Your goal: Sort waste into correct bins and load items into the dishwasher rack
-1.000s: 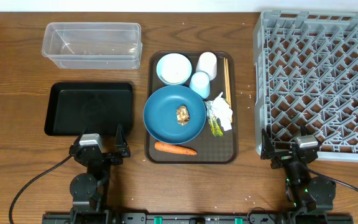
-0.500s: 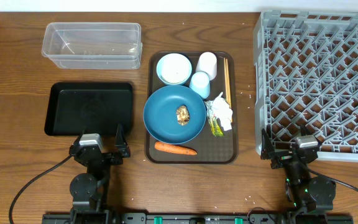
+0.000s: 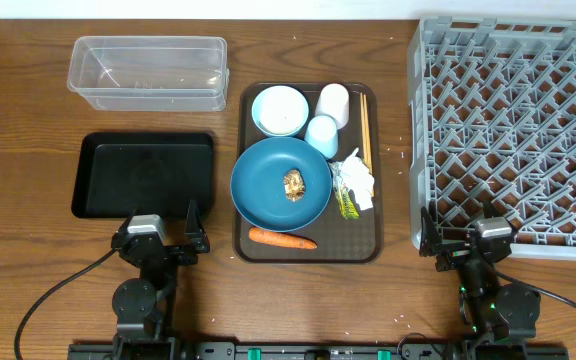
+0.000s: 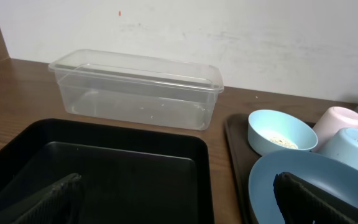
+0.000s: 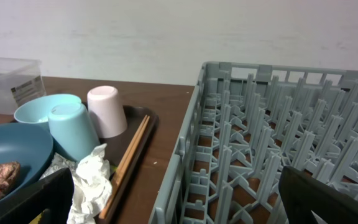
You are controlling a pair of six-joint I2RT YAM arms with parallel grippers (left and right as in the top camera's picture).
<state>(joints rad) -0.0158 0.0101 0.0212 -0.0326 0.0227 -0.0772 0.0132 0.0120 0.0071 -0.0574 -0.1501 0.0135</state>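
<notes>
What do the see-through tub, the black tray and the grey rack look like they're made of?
Clear tub: likely thin glossy plastic, see-through walls. Black tray: probably moulded plastic, smooth, dull sheen. Grey rack: seemingly matte moulded plastic, lattice with pegs.

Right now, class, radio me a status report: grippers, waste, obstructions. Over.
Left gripper open, right gripper open, both empty. Carrot, blue dish on brown tray, unsorted. Nothing blocking.

Wooden table [image 3: 28, 130]. A black tray [image 3: 143, 180] is set just ahead of the left gripper [image 3: 158, 235], with a clear tub [image 3: 148, 98] beyond it. A brown serving tray [image 3: 363, 242] is placed ahead, between both grippers, and a grey rack [image 3: 508, 120] ahead of the right gripper [image 3: 468, 242].
</notes>
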